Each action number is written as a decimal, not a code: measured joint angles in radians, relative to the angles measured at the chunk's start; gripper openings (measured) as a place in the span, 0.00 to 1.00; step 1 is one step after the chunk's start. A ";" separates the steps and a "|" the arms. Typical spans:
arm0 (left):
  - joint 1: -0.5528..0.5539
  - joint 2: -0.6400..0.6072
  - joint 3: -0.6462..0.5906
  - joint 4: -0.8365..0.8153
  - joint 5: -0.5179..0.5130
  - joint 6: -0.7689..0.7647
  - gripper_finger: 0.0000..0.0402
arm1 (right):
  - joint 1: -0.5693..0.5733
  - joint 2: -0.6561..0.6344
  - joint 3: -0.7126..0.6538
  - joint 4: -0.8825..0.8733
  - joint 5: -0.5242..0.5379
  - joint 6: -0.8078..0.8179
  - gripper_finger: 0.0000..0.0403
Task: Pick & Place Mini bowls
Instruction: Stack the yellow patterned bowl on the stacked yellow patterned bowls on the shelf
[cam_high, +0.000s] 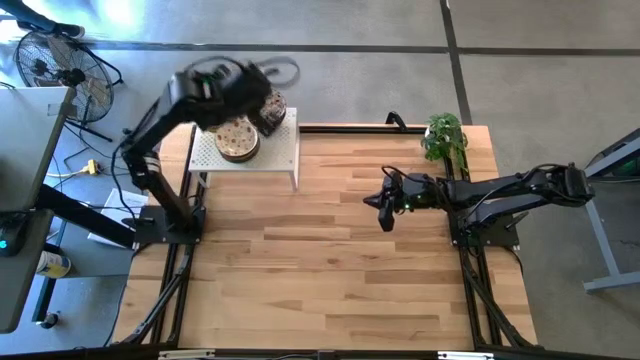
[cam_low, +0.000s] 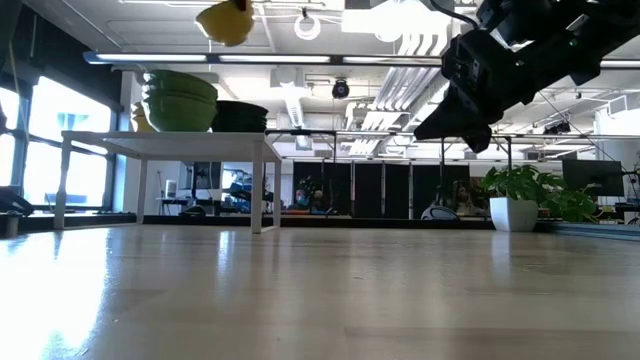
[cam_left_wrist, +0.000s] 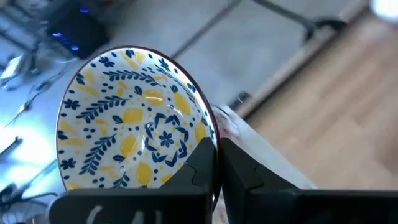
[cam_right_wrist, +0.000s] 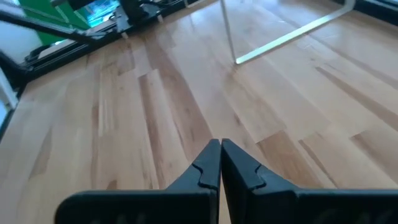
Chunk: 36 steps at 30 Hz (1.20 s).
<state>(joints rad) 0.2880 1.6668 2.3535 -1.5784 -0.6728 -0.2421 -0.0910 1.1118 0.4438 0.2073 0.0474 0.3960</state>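
My left gripper is shut on a mini bowl, cream with blue leaves and yellow fruits inside. It hangs high above the white perforated rack at the table's far left; in the low view the bowl shows near the top edge. On the rack stand a stack of mini bowls and a darker bowl. My right gripper is shut on nothing, hovering over the bare wood right of the table's middle; its shut fingers show in its wrist view. My left gripper pinches the bowl's rim between its two fingers, one finger on the patterned inside and the other behind the wall. The bowl is lifted clear of the rack and stands on edge, its inside turned toward the wrist.
A potted plant stands at the table's far right corner. The rack rests on thin white legs. A fan and a desk are on the floor left of the table. Bare wood spreads across the table's middle and near side.
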 joint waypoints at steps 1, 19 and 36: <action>0.029 -0.005 0.001 0.016 -0.005 0.003 0.01 | 0.000 0.000 0.000 0.000 0.011 0.008 0.00; 0.414 -0.295 -0.518 0.108 0.206 -0.018 0.01 | -0.001 0.002 0.000 0.003 0.119 0.013 0.00; 0.605 -0.268 -0.706 0.146 0.315 0.077 0.01 | -0.001 0.002 -0.002 0.003 0.127 0.026 0.00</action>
<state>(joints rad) 0.8926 1.3990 1.6471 -1.4326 -0.3573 -0.1655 -0.0917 1.1133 0.4423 0.2104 0.1741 0.4221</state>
